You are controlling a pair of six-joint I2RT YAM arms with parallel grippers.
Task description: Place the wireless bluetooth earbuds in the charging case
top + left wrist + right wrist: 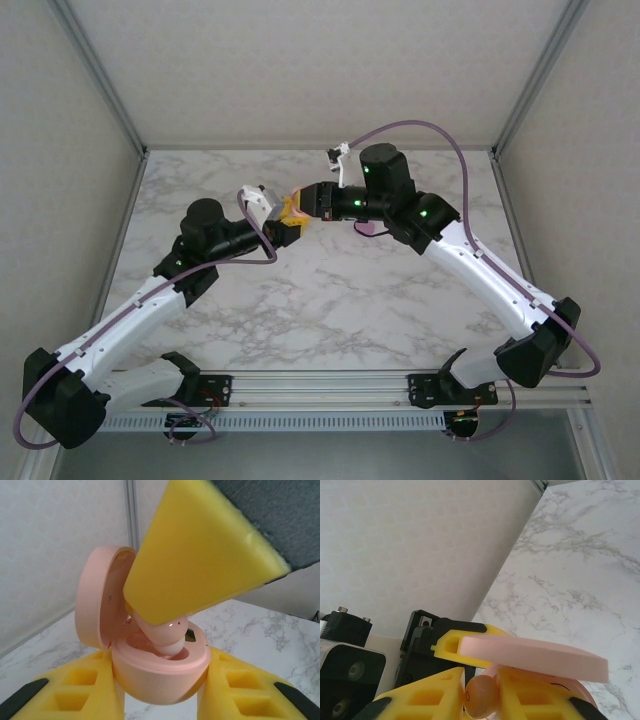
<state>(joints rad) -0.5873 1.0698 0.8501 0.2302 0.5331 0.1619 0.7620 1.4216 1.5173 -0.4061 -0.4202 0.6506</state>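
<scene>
My right end effector (481, 682) pinches the pink bud (167, 635), reaching in from 1 o'clock. The bud's long axis points to 6 o'clock, nose in the case (160, 672), which my left end effector (160, 695) clamps, lid (97, 600) open at 9 o'clock.

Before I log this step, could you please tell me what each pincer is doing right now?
Left pincer: closed on the pink charging case.
Right pincer: closed on a pink earbud.

veined marble table (330, 300), pale textured walls (300, 70)
</scene>
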